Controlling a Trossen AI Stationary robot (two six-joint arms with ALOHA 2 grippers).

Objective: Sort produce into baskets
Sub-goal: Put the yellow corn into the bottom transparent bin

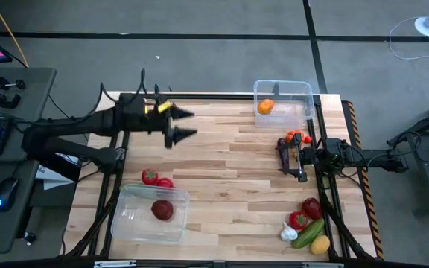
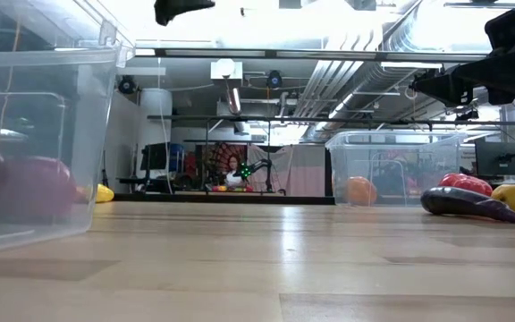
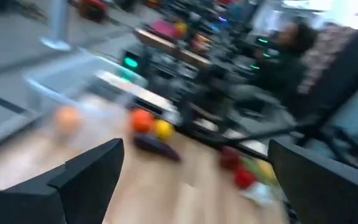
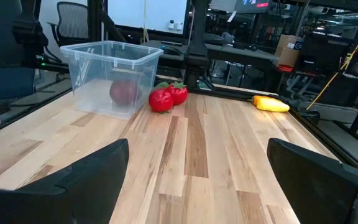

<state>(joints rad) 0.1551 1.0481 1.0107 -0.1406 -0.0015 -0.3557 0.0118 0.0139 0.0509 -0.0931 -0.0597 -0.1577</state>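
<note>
**Two baskets, both arms empty, most of the produce unsorted**

Two clear baskets sit on the counter (image 1: pixel 222 156): the near-left basket (image 1: pixel 151 214) holds one dark red piece (image 1: pixel 162 210), and the far-right basket (image 1: pixel 283 102) holds one orange piece (image 1: pixel 265 106). Neither arm carries anything. The left gripper (image 1: pixel 187 123) hangs above the far-left part of the counter with its fingers spread wide and nothing between them; the right gripper (image 1: pixel 291 158) sits low at the right edge, fingers likewise apart and empty.

By my reading the job is between picks: one piece lies in each basket and the rest waits outside. The next move calls for one arm to settle on a loose piece and come down over it with fingers open. The two red tomatoes (image 1: pixel 156 179), just beside the near-left basket's far wall, look like the easiest reach for the left arm; the pile by the right arm is crowded, so a clean approach there would need care.

Counted from the high view: two baskets; one cluster of five at the near-right corner, namely a dark red piece (image 1: pixel 311 207), a red pepper (image 1: pixel 298 220), a green cucumber (image 1: pixel 310 230), a white garlic (image 1: pixel 289 234) and a yellow lemon (image 1: pixel 320 244); two tomatoes; one small orange-red piece (image 1: pixel 297 137) and one purple eggplant near the right gripper; and one yellow banana (image 4: pixel 270 104) at the far-left edge.
</note>
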